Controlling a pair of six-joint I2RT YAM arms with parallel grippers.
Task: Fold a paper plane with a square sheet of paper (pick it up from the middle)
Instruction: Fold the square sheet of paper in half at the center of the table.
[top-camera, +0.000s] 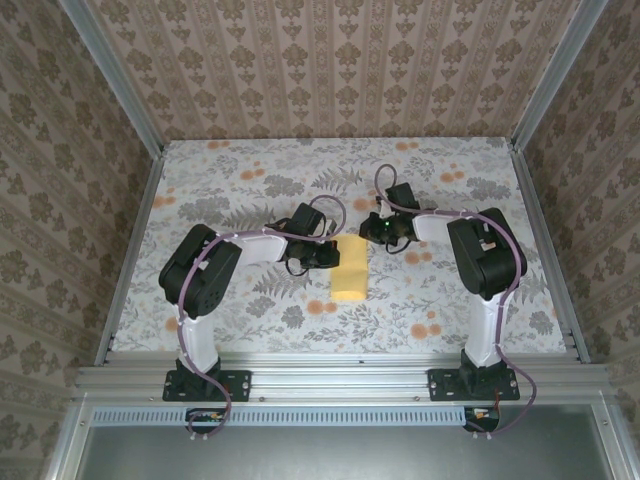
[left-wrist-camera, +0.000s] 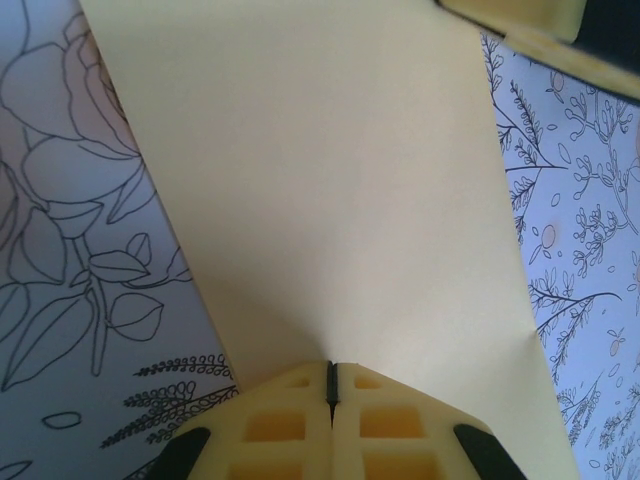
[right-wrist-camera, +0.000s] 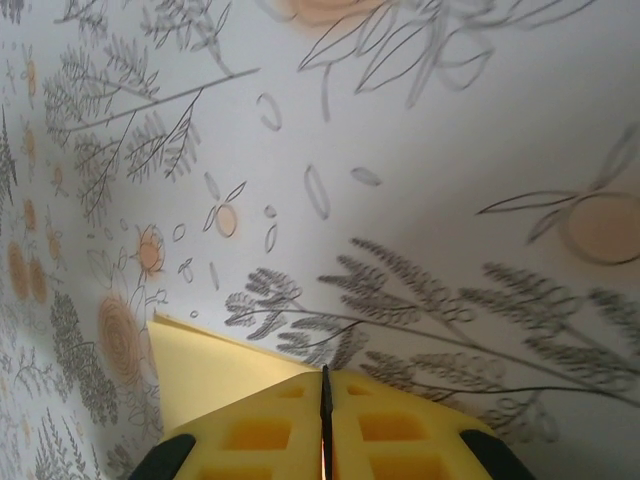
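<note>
step: crease fold | square sheet of paper (top-camera: 350, 270): narrow strip, mid-desk (top-camera: 230, 190) | left fingers (left-wrist-camera: 285, 420): pressed together on its edge | right fingers (right-wrist-camera: 385, 425): pressed together by its corner | tip: press flat, slide slowly, keep edges aligned

Left gripper (left-wrist-camera: 332, 372) at the bottom edge, yellow fingers (left-wrist-camera: 275, 425) pressed together with just a dark slit between, tips against the pale yellow sheet of paper (left-wrist-camera: 340, 180). Paper spreading from there up to the top edge, faint crease low on the right, line-drawn flowered cloth (left-wrist-camera: 80, 250) bare on both sides. In the top right corner, a cropped yellow block (left-wrist-camera: 520, 18), too little to name.
</note>
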